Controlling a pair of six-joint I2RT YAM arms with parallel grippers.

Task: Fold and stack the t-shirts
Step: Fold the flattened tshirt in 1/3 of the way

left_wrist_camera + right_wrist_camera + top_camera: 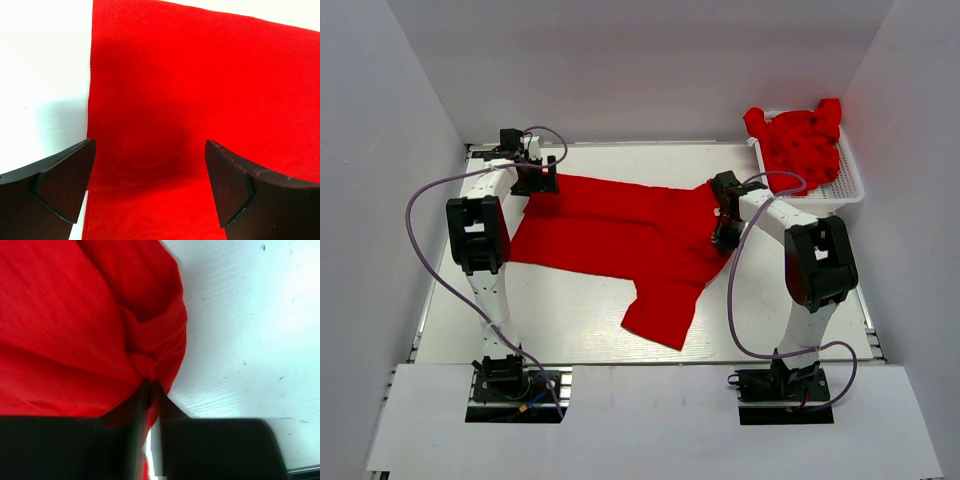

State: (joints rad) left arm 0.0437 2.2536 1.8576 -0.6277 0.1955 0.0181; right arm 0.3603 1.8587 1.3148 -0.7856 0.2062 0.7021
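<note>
Red t-shirt (610,232) spread | L gripper (150,150) wide open, empty | R gripper (152,387) pinched on its fold, tips blurred

Nothing legible noted: no text, label, brand, number or sign can be read on any surface in the three views.
</note>
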